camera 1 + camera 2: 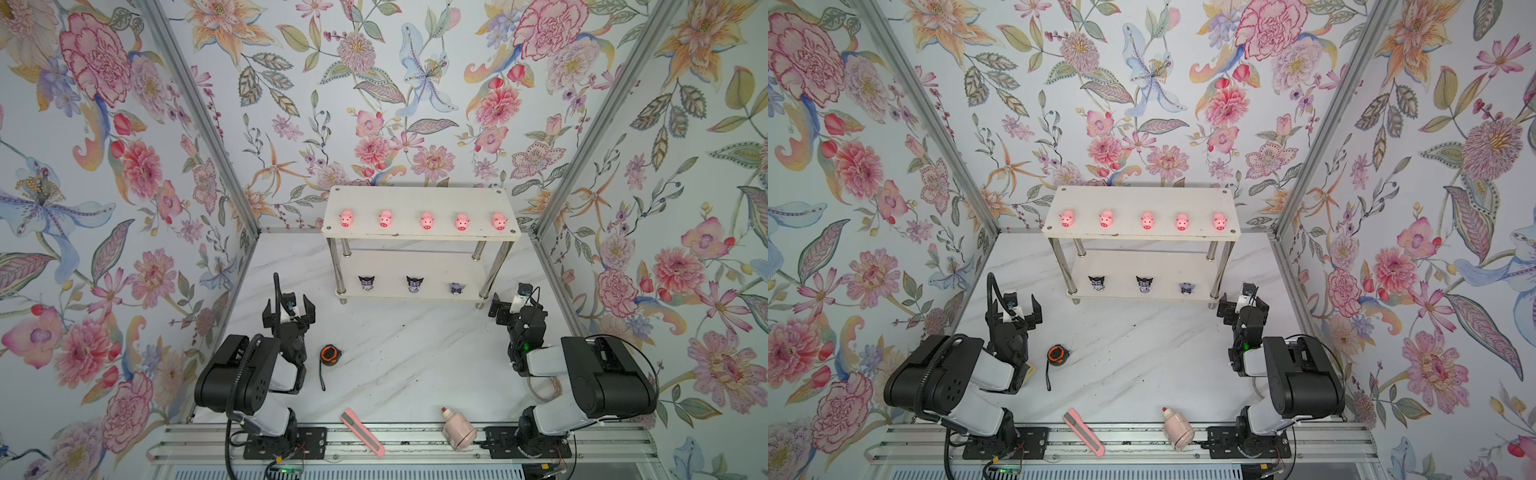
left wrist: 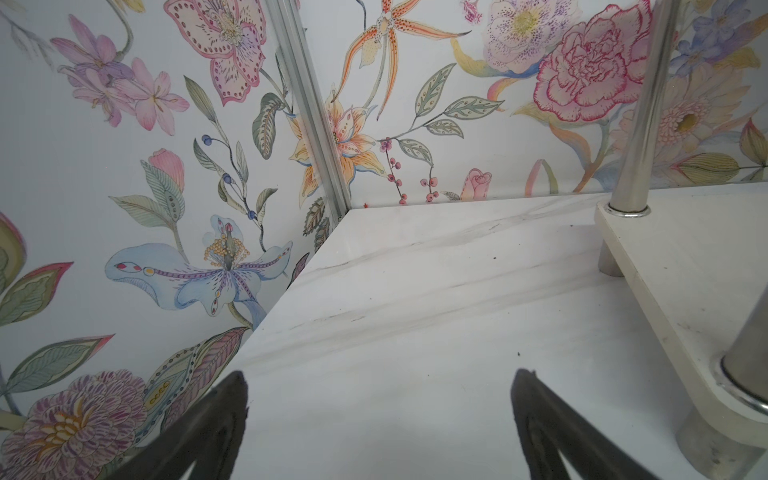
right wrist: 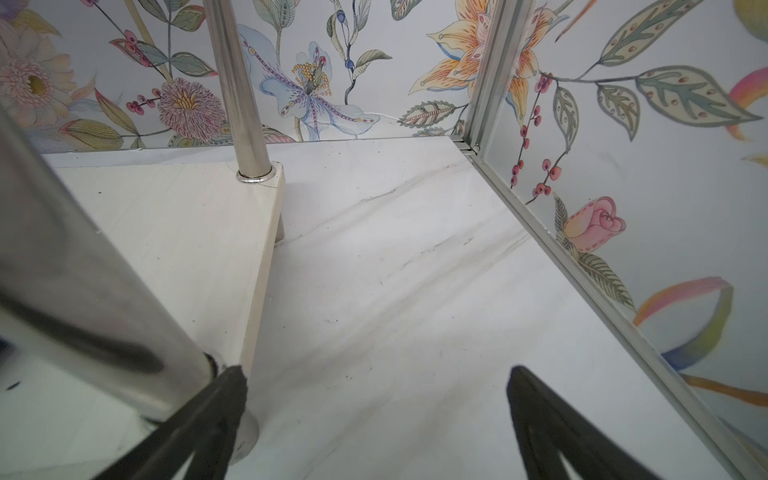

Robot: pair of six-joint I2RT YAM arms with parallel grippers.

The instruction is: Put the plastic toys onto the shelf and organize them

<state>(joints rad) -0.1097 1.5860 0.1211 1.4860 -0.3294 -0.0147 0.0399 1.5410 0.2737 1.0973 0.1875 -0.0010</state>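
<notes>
The white two-tier shelf (image 1: pixel 419 198) (image 1: pixel 1142 198) stands at the back of the marble table. Several pink pig toys (image 1: pixel 427 220) (image 1: pixel 1147 220) line its top board in a row, snouts forward. Two purple-white figurines with black horned heads (image 1: pixel 414 284) (image 1: pixel 1144 284) and a smaller greyish-purple one without sit spaced along the lower board. My left gripper (image 1: pixel 288 303) (image 1: pixel 1014 306) (image 2: pixel 381 374) is open and empty, low over the table, left of the shelf's front left leg. My right gripper (image 1: pixel 509 301) (image 1: pixel 1242 300) (image 3: pixel 377 370) is also open and empty, beside the front right leg (image 3: pixel 83 291).
A black and orange tape measure (image 1: pixel 330 353) lies near the left arm. A long pink box cutter (image 1: pixel 362 432) and a pale pink bottle with a red cap (image 1: pixel 457 430) lie at the front, by the aluminium rail (image 1: pixel 415 442). Floral walls close in three sides.
</notes>
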